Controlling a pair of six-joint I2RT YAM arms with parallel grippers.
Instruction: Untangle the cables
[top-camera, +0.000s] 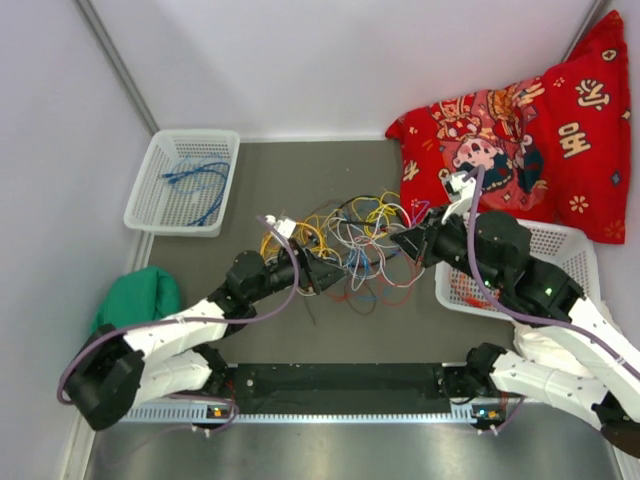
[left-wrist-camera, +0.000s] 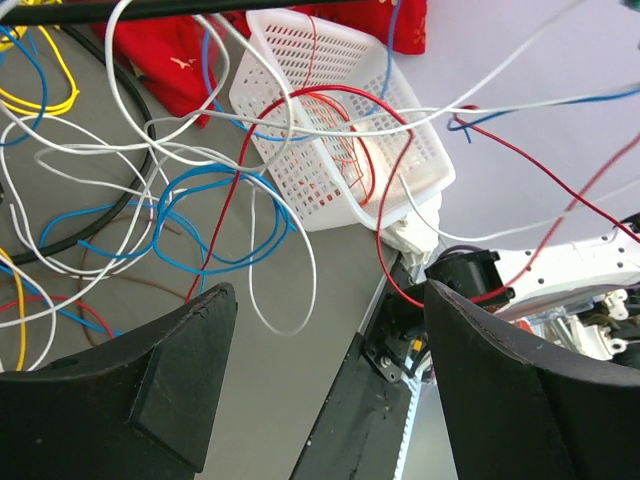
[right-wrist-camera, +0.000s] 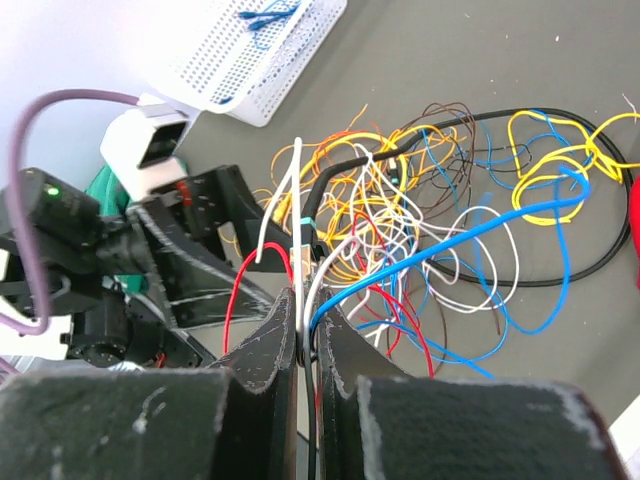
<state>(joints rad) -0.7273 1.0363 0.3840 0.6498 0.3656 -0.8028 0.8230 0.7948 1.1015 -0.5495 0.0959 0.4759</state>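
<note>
**Cable heap, mid-table: hazards on file**

**Item.** The cables (top-camera: 350, 245) are found in one knotted heap on the grey table (top-camera: 300, 330), between the two grippers. Yellow, orange, white, red, blue and black strands are interlaced. A few blue cables (top-camera: 195, 180) are already lodged apart in the left basket (top-camera: 150, 190).

**Right gripper** (right-wrist-camera: 305, 340). The jaws are pinched almost closed on a small bundle. White, red and blue strands are seen to leave the pinch together, so more than one is held.

**Left gripper** (left-wrist-camera: 325, 340). The jaws are spread wide and nothing is seen between them. The heap lies just beyond the fingertips.

**Hazard 1.** Several strands are gripped at once. If the bundle is drawn away, the crossings are likely to be cinched tighter rather than freed.

**Hazard 2.** The heap is not pinned by the slack left jaws. A pull from the right would probably drag the whole mass instead of parting it.

**Hazard 3.** Red and white strands hang in the air near the right basket (left-wrist-camera: 300, 170). If they caught on it, tension along them could shift or tip it.

**Hazard 4.** A red loop is seen hanging clear of the black hardware near the right arm's base. It is not hooked there now. A snag is judged possible.

**Hazard 5.** The red cushion (top-camera: 520, 140) lies near the heap's far edge. Plug ends could catch on it.
</note>
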